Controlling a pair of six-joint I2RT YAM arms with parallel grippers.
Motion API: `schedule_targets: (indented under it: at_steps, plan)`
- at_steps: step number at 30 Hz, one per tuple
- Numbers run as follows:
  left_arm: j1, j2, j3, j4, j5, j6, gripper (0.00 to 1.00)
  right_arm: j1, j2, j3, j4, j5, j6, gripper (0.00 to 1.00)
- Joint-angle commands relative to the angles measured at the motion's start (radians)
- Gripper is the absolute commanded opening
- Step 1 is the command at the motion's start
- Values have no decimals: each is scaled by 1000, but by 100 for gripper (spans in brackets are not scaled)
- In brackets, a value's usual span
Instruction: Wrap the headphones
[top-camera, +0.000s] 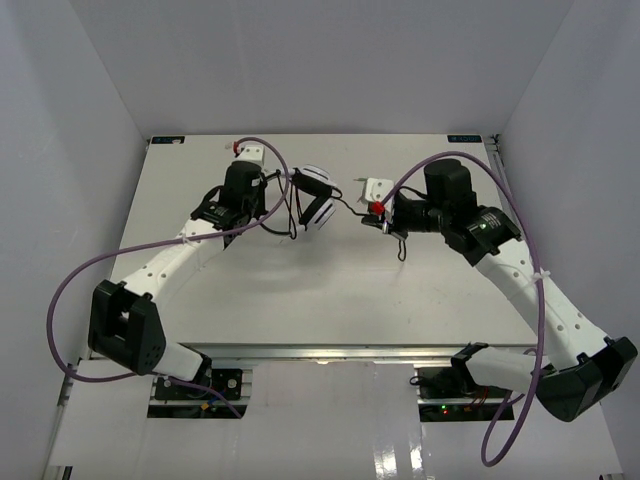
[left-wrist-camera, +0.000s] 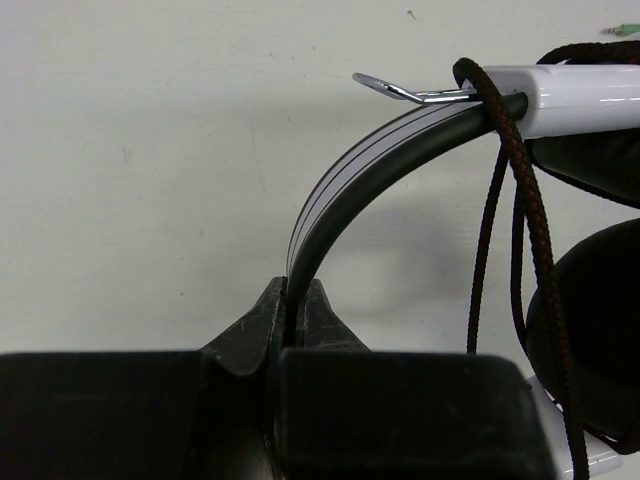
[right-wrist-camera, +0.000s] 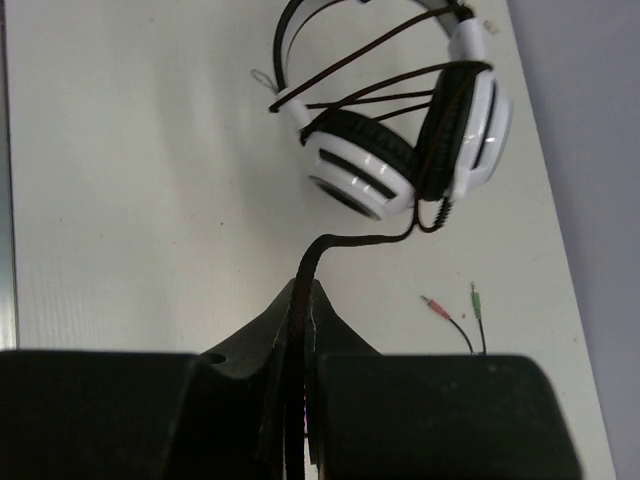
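Observation:
The white-and-black headphones (top-camera: 318, 200) sit at the middle back of the table, also in the right wrist view (right-wrist-camera: 400, 150), with several turns of the black braided cable (right-wrist-camera: 380, 100) around the earcups. My left gripper (top-camera: 272, 185) is shut on the black headband (left-wrist-camera: 350, 190); the cable (left-wrist-camera: 515, 170) hangs over the band beside an earcup. My right gripper (top-camera: 372, 212) is shut on the cable (right-wrist-camera: 335, 245) a short way from the earcups. The red and green plugs (right-wrist-camera: 455, 305) lie on the table beyond my right gripper (right-wrist-camera: 303, 290), toward the back.
The white table (top-camera: 320, 290) has grey walls on three sides. Thick purple robot cables (top-camera: 90, 280) loop from both arms. A metal rail (top-camera: 330, 352) runs along the near edge.

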Motion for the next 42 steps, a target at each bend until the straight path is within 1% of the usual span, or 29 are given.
schedule_targets:
  at_steps: [1, 5, 8, 14, 19, 23, 27, 30, 33, 36, 39, 41, 42]
  plan:
    - [12, -46, 66, 115, 26, -88, 0, 10, -48, -64, -20, 40, -48, 8]
    - [27, -72, 57, 117, 65, -137, 0, 10, -75, -119, -23, 82, -70, 8]
    - [59, -116, 50, 114, 100, -187, 0, 10, -94, -164, -25, 80, -72, 8]
    - [140, -155, 66, 108, 154, -286, 0, 13, -126, -250, -45, -5, -86, 8]
    - [165, -110, 81, 132, 181, -385, 0, 54, -123, -269, -74, -34, -113, 8]
    - [165, -58, 86, 153, 155, -407, 0, 70, -110, -212, -106, -54, -135, 8]
    - [165, -3, 82, 167, 119, -400, 0, 88, -78, -138, -120, -64, -141, 8]
    - [163, 34, 92, 168, 125, -382, 0, 109, -38, -86, -121, -37, -142, 8]
    - [141, 83, 99, 164, 146, -339, 0, 126, -1, -25, -116, 32, -154, 8]
    - [91, 136, 103, 138, 145, -267, 0, 136, 35, 54, -106, 126, -170, 8]
    - [28, 164, 69, 125, 142, -199, 0, 138, 73, 98, -73, 204, -180, 8]
    - [-14, 161, 46, 121, 142, -160, 0, 139, 92, 120, -39, 282, -187, 8]
    - [-17, 160, 33, 120, 144, -157, 0, 139, 94, 120, -36, 306, -188, 8]
